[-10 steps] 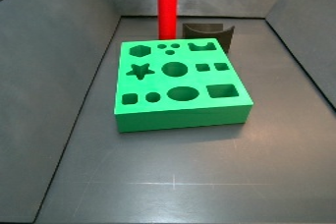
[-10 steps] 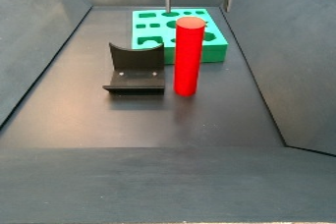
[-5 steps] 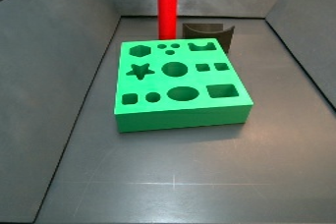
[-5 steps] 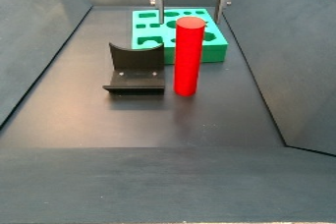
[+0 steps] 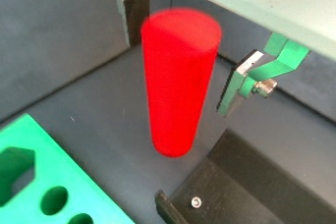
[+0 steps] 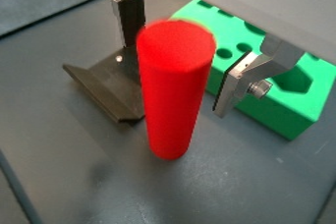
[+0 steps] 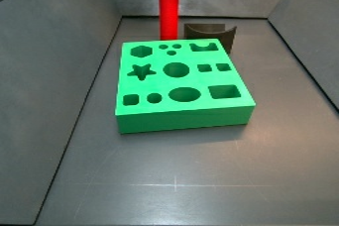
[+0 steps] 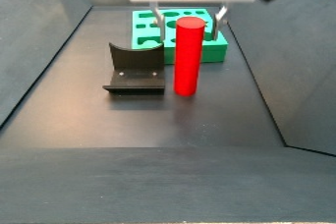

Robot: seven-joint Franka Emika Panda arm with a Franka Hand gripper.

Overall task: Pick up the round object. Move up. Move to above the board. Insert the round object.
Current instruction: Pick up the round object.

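Note:
The round object, a tall red cylinder (image 7: 169, 10), stands upright on the dark floor behind the green board (image 7: 185, 117); it also shows in the other side view (image 8: 188, 56). My gripper (image 8: 191, 17) hangs over the cylinder's top. In both wrist views the cylinder (image 5: 178, 81) (image 6: 171, 95) stands between the two fingers, with a gap on each side. The gripper (image 5: 184, 51) (image 6: 180, 61) is open and holds nothing. The board (image 8: 214, 43) (image 6: 282, 90) shows several shaped holes in its top.
A dark arch-shaped block (image 8: 136, 68) (image 7: 212, 34) lies on the floor beside the cylinder, close to the board's edge. It also shows in both wrist views (image 5: 250, 184) (image 6: 112, 81). Grey walls slope up round the floor.
The gripper has come down from above, and its fingers now straddle the cylinder's top. The cylinder, board and arch block have not moved.

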